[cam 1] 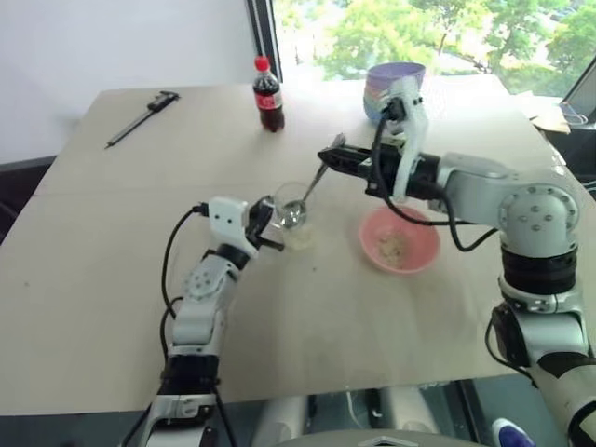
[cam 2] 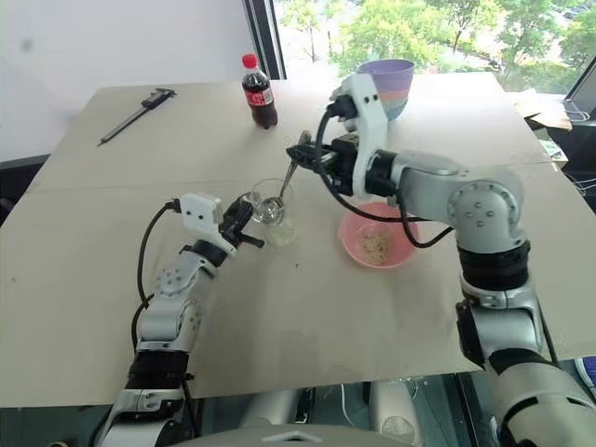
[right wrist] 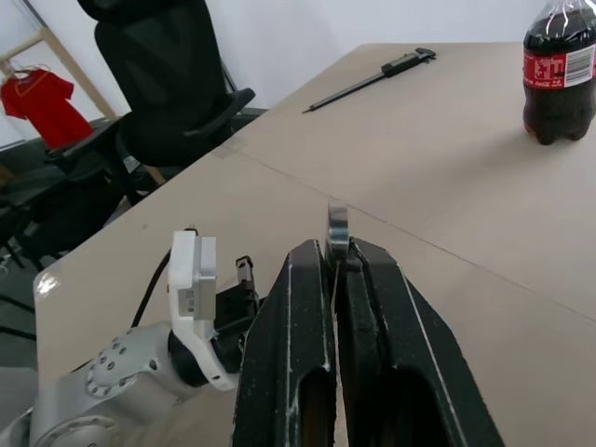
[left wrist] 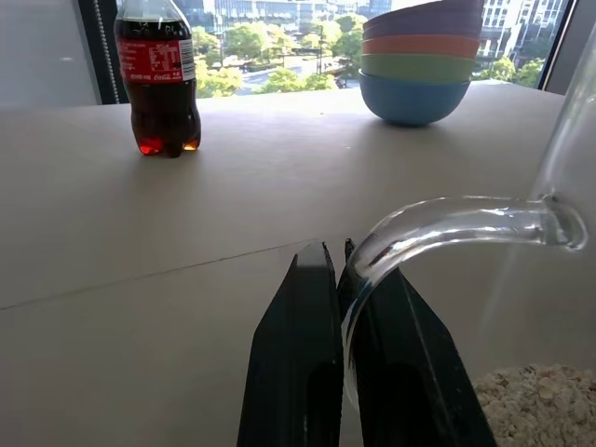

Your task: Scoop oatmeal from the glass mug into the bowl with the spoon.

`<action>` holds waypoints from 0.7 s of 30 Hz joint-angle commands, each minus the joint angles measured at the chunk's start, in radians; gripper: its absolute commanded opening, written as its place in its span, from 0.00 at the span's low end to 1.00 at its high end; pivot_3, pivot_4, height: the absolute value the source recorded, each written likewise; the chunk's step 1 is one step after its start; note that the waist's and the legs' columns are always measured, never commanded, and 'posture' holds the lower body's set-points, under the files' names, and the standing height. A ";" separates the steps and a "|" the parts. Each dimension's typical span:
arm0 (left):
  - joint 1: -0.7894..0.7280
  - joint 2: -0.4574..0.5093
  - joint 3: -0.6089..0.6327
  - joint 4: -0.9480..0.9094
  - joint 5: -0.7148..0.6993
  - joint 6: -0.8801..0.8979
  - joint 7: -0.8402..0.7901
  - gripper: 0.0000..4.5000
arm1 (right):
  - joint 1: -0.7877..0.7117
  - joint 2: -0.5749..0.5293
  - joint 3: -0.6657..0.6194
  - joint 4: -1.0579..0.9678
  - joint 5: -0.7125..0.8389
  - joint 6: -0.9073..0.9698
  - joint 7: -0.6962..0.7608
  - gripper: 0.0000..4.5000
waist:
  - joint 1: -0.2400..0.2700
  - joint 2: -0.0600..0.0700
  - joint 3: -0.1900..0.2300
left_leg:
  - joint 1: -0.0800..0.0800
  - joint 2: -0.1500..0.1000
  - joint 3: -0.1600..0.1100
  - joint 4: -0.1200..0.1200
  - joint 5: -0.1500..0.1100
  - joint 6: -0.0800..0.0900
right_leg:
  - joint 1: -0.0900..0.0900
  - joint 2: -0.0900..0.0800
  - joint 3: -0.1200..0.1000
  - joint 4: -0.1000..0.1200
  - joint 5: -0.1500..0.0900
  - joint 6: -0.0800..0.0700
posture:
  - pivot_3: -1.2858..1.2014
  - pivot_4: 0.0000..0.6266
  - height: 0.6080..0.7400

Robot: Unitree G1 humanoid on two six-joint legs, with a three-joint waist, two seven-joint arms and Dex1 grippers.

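Right now I have the left gripper (left wrist: 340, 279) pinched closed on the handle of the small clear glass mug (cam 1: 291, 216) so it stays put near the table's centre, while the right gripper (right wrist: 333, 270) is clamped on the thin silver metal spoon (cam 1: 305, 194), its tip dipped into the mug for pale oatmeal flakes (left wrist: 540, 405); the shallow pink plastic bowl (cam 1: 421, 250) waits at the mug's three o'clock, close for a short carry

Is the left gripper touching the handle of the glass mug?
Touching. In the left wrist view, the left gripper is shut on the glass mug handle.
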 commanded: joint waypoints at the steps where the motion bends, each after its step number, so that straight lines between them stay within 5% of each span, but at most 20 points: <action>1: 0.018 -0.008 -0.039 0.034 0.042 0.017 0.003 0.00 | -0.027 0.024 -0.023 -0.013 -0.023 -0.028 0.032 0.16 | 0.000 0.000 0.000 | 0.000 0.000 0.000 0.000 0.000 0.000 | 0.000 0.000 0.000 0.000 0.000 0.000 | 0.52 0.24 1.00; 6: 0.018 -0.009 -0.031 0.037 0.042 0.016 0.004 0.00 | -0.042 0.032 -0.068 0.013 -0.089 -0.078 0.038 0.66 | 0.000 0.000 0.000 | 0.000 -0.001 -0.001 0.000 0.000 0.000 | 0.000 0.000 0.000 0.000 0.000 0.000 | 0.52 0.24 1.00; 14: 0.011 -0.008 -0.025 0.038 0.027 0.012 -0.012 0.00 | -0.045 0.028 -0.104 0.036 -0.177 -0.122 0.059 0.66 | -0.001 0.000 0.000 | 0.000 -0.001 -0.001 0.000 0.000 0.000 | 0.000 0.000 0.000 0.000 0.000 0.000 | 0.52 0.24 1.00; 15: 0.010 -0.008 -0.025 0.038 0.030 0.009 -0.011 0.16 | -0.045 0.029 -0.106 0.035 -0.183 -0.122 0.062 0.67 | -0.001 0.000 0.000 | 0.000 -0.001 -0.001 0.000 0.000 0.000 | 0.000 0.000 0.000 0.000 0.000 0.000 | 0.52 0.24 1.00; 21: 0.003 0.004 -0.025 0.044 0.074 -0.020 0.013 0.75 | -0.038 0.024 -0.111 0.035 -0.215 -0.122 0.088 0.67 | -0.003 0.000 0.000 | -0.001 -0.001 -0.001 0.000 0.000 0.000 | -0.001 0.000 0.000 0.000 0.000 0.000 | 0.52 0.24 1.00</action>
